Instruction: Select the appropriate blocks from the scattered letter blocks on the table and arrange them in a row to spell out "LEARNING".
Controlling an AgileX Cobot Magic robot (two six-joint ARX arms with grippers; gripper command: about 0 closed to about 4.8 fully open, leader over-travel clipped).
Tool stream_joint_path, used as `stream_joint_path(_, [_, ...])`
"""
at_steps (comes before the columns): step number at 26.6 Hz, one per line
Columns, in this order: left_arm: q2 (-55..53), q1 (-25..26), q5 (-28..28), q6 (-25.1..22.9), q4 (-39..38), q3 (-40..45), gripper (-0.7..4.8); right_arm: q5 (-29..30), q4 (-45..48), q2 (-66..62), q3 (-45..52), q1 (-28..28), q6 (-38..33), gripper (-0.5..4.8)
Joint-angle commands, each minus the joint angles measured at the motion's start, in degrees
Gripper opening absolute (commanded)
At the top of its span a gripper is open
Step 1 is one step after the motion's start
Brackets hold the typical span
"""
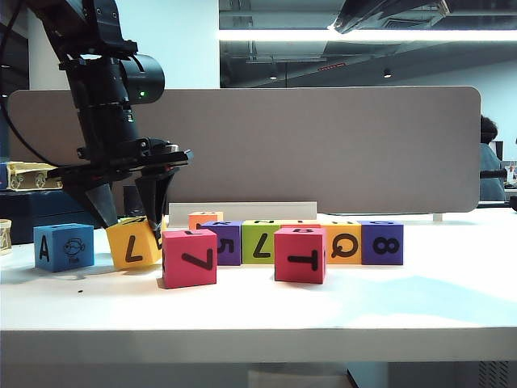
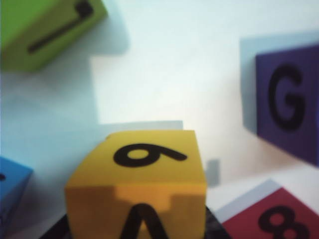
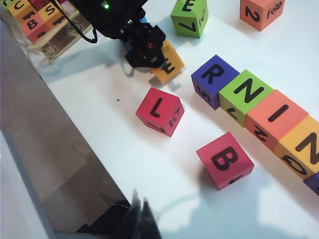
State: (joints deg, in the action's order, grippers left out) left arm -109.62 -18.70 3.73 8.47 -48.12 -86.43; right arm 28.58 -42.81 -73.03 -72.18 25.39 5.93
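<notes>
Landmark: the red L block (image 3: pixel 160 111), alone on the table (image 1: pixel 420 299), in front of the row.
Red B block (image 3: pixel 225 160): beside the red L block, also in front of the row and apart from it.
Row: R block (image 3: pixel 215 78), N, I, N blocks, behind and to the side of the red L block; the places for L, E, A are not yet filled.
Left gripper (image 1: pixel 129 212): just behind the red L block, its fingers closed on the yellow block (image 1: pixel 134 242), which is tilted, one edge off the table.
Key relation: the row's free end lies from the yellow block toward the R block, near; the left arm is nearer.
Blue A block (image 1: pixel 64 246): beyond the yellow block, away from the row.
Right gripper (image 3: pixel 141 215): well apart from the red L block; fingertips look close together, holding nothing.
</notes>
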Motion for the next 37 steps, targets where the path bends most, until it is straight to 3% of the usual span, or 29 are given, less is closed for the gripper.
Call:
stream_joint_path(1, [0.2, 0.0, 0.2, 0.1, 2.4, -0.3, 2.69, 0.5, 0.6, 0.2, -0.2, 0.1, 0.1, -0.01])
stream_joint_path(12, [0.0, -3.9, -0.3, -0.3, 9.8, -0.3, 2.68, 0.5, 0.3, 0.2, -0.2, 0.1, 0.1, -0.01])
stream_joint_path(18, [-0.4, -4.0, -4.2, 1.4, 8.3, -0.3, 2.68, 0.5, -0.3, 0.2, -0.2, 0.1, 0.1, -0.01])
stream_joint_path(34, [-0.5, -3.8, -3.4, 1.5, 9.6, -0.3, 2.68, 0.5, -0.3, 0.2, -0.2, 0.1, 0.1, -0.01])
stream_joint_path(37, [-1.4, -3.9, -1.2, 2.7, 9.6, -0.3, 2.68, 0.5, -0.3, 0.2, -0.2, 0.1, 0.1, -0.01])
